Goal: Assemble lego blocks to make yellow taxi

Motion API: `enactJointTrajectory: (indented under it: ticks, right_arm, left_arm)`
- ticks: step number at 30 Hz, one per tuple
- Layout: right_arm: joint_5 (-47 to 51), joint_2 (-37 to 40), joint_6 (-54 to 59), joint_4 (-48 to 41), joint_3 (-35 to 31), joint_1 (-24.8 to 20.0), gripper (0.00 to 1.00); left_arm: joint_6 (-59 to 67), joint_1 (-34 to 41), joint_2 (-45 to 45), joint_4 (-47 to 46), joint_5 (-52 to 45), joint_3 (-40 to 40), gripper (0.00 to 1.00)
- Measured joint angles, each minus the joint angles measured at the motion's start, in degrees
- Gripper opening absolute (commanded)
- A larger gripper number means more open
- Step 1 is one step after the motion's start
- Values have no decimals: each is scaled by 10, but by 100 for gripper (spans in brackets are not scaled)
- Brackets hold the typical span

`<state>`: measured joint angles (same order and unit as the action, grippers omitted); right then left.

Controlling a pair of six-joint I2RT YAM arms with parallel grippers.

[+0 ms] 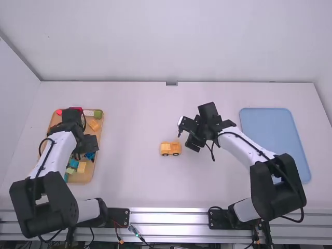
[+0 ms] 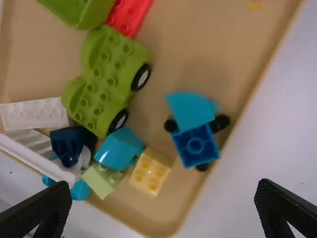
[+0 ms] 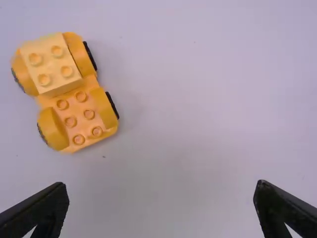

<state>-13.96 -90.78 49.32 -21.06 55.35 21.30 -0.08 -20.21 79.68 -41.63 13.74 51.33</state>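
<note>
My left gripper [image 1: 88, 149] is above the block tray on the left; in the left wrist view the left gripper [image 2: 163, 191] is open and empty. Below it lies a pale yellow 2x2 block [image 2: 151, 171] beside a light green one [image 2: 103, 177]. An orange-yellow car base [image 1: 170, 149] stands mid-table. In the right wrist view, a pale yellow block [image 3: 51, 61] sits on one end of that wheeled base [image 3: 79, 116], whose other studs are bare. Just right of the car is my right gripper [image 1: 187, 135]; seen from its wrist, the right gripper [image 3: 161, 191] is open, holding nothing.
The tan tray [image 2: 198, 196] also holds a green car base [image 2: 101, 82], a blue figure [image 2: 194, 144], a white block [image 2: 34, 114] and a red block [image 2: 130, 16]. A blue tray [image 1: 272, 124] lies at the right, beyond the right arm.
</note>
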Motion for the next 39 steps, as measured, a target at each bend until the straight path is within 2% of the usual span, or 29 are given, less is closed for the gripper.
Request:
enactJointTrajectory:
  ticks: [4,8,12,15,22,30,37,39]
  right_arm:
    - [1,0,2,-31,54,-4,99]
    - [2,0,2,-31,76,-6,99]
    - [2,0,2,-32,77,-6,99]
    - [3,0,2,-33,77,-6,99]
    - [2,0,2,-33,80,-6,99]
    - [3,0,2,-33,95,-6,99]
    - [4,0,2,-33,95,-1,99]
    - [4,0,2,-33,95,0,99]
  left_arm:
    - [76,-75,2,-12,-47,0,86]
    - [143,-133,23,-21,-86,0,82]
    - [209,-145,55,-27,-121,0,70]
    - [253,-143,73,-9,-144,-5,56]
    - [284,-141,99,11,-161,-21,55]
    - [270,-141,99,64,-148,-47,64]
    - [269,-141,99,69,-151,-63,59]
    - [268,-141,99,70,-151,-63,54]
